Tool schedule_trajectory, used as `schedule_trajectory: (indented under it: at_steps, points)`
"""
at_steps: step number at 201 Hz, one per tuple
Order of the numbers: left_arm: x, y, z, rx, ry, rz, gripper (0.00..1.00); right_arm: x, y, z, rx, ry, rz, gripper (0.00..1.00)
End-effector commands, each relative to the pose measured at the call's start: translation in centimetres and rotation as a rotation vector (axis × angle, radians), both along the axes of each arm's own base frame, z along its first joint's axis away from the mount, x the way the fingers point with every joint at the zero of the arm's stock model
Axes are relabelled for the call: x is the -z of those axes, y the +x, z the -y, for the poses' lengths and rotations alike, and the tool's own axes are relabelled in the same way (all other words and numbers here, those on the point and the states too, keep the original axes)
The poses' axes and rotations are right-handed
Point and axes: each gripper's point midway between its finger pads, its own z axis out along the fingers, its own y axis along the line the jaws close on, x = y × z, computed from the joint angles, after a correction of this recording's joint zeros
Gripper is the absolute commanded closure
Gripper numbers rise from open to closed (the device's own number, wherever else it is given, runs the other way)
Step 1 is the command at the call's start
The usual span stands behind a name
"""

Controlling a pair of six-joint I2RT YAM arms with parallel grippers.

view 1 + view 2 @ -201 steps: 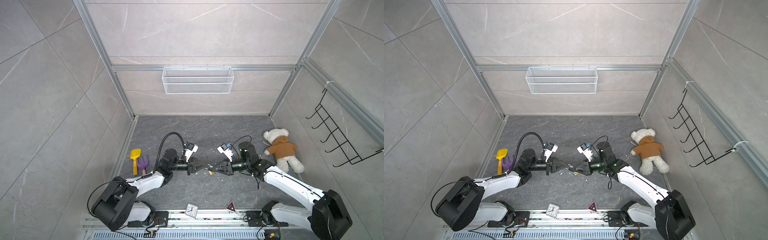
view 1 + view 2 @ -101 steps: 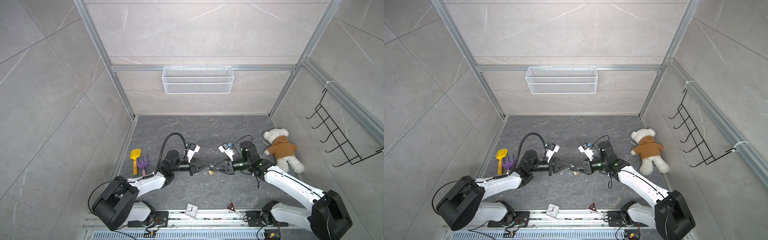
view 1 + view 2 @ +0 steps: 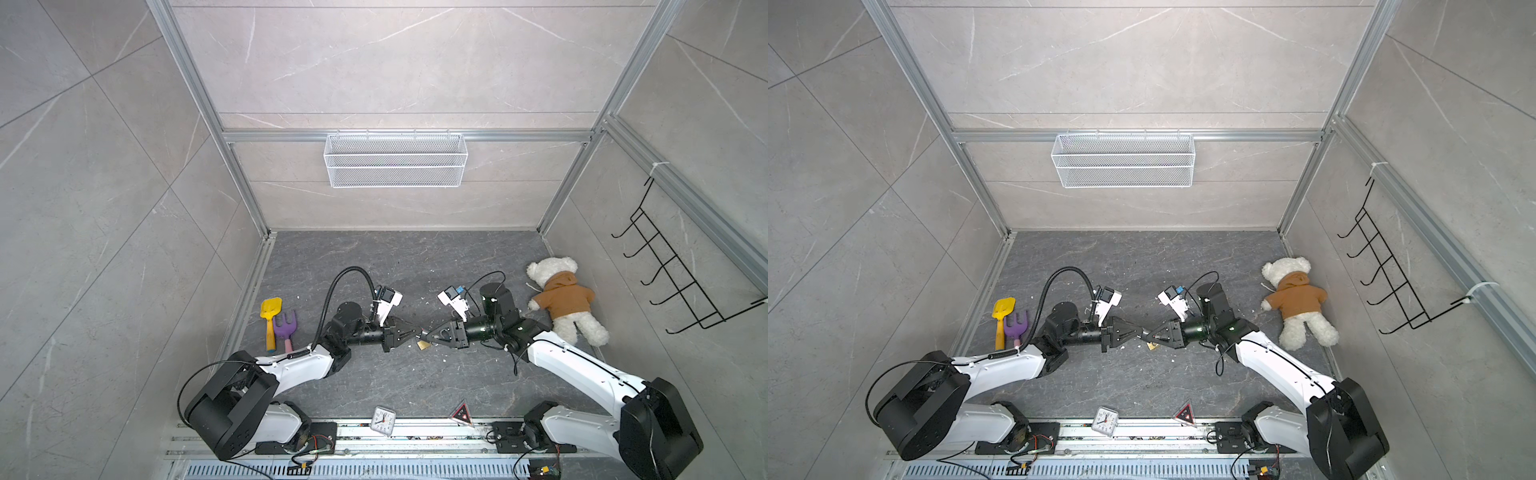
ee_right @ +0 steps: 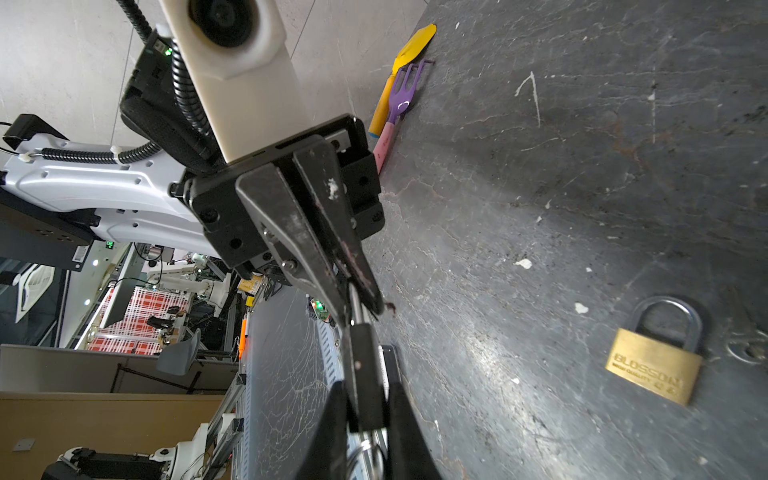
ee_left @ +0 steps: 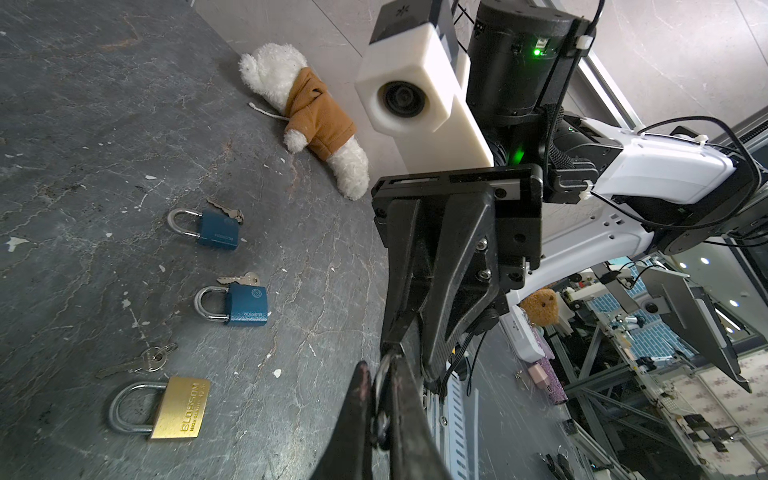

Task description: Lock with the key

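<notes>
top views: the left gripper (image 3: 417, 331) and the right gripper (image 3: 429, 335) meet tip to tip over the middle of the dark floor (image 3: 415, 266), each reaching in low from its own side. what sits between the tips is too small to make out here. a brass padlock (image 3: 423, 345) lies on the floor just near of that meeting point. a teddy bear (image 3: 561, 299) lies at the far right by the wall.

left wrist view: the left gripper's fingers (image 5: 359, 415) are pressed together on a silver shackle (image 5: 381, 386), and the right gripper's tips come in against it from the opposite side. on the floor lie the brass padlock with a loose key (image 5: 151, 359) just beside it, a blue padlock (image 5: 218, 230) and a second blue padlock (image 5: 246, 305), each blue one with a key at its side.

right wrist view: the right gripper is clamped on the body of a dark padlock (image 4: 365, 365), held clear of the floor. its shackle runs into the closed tips of the left gripper. a metal ring (image 4: 365, 455) shows at the body's other end, between the right fingers. whether a key sits in this lock i cannot tell.
</notes>
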Motion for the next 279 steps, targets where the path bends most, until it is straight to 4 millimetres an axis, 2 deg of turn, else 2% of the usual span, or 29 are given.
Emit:
schedule_trajectory:
  at_steps: [1,63,77,95,169,279]
  points:
    - [-3.4,-4.9,2.6,0.215,-0.085,0.09,1.0,-2.4,1.5,-1.4,0.013,0.058,0.145,1.0]
    - [-3.8,-4.9,2.4,0.203,-0.094,0.09,1.0,-2.1,1.7,-1.5,0.014,0.048,0.154,1.0]
    - [-3.7,-4.9,2.4,0.199,-0.093,0.089,0.89,-2.0,1.8,-1.4,0.016,0.045,0.153,1.0]
    - [-3.6,-4.8,2.2,0.189,-0.091,0.089,0.84,-2.1,1.6,-1.4,0.007,0.049,0.156,1.0]
    - [-4.3,-4.8,1.8,0.182,-0.102,0.11,0.81,-1.7,0.6,-0.9,-0.02,0.018,0.167,1.0]
    - [-4.2,-5.6,1.0,0.191,-0.104,0.115,0.81,-2.4,0.7,0.0,0.005,-0.013,0.202,1.0]
